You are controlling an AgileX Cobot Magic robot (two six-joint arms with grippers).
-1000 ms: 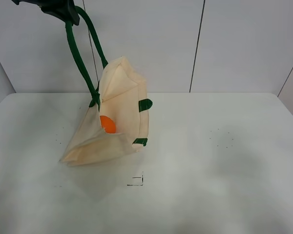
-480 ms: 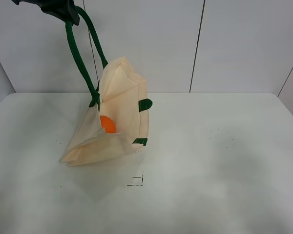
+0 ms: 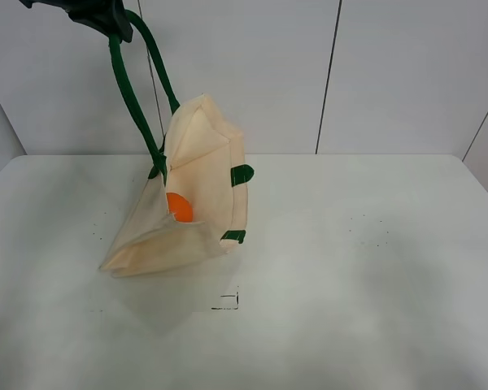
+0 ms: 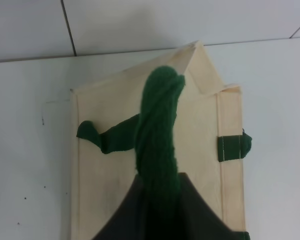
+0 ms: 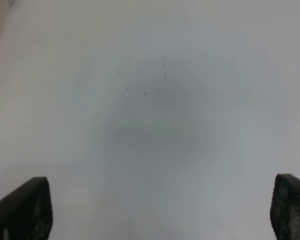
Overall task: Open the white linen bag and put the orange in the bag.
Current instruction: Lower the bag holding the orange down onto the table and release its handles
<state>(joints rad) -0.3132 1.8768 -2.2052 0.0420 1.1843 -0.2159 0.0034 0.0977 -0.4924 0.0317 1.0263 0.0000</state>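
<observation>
The white linen bag (image 3: pixel 197 191) hangs tilted by one dark green strap handle (image 3: pixel 130 93), its lower corner resting on the table. My left gripper (image 3: pixel 106 20) is at the top left, shut on that handle. The orange (image 3: pixel 179 206) shows inside the bag's open mouth. In the left wrist view the bag (image 4: pixel 115 145) lies below the gripper and the handle (image 4: pixel 157 135) runs up between the jaws. My right gripper (image 5: pixel 160 235) is open and empty over bare table; it is out of the exterior high view.
The white table (image 3: pixel 350 268) spreads wide to the right and front of the bag. A small black square mark (image 3: pixel 226 302) lies in front of the bag. Grey wall panels stand behind.
</observation>
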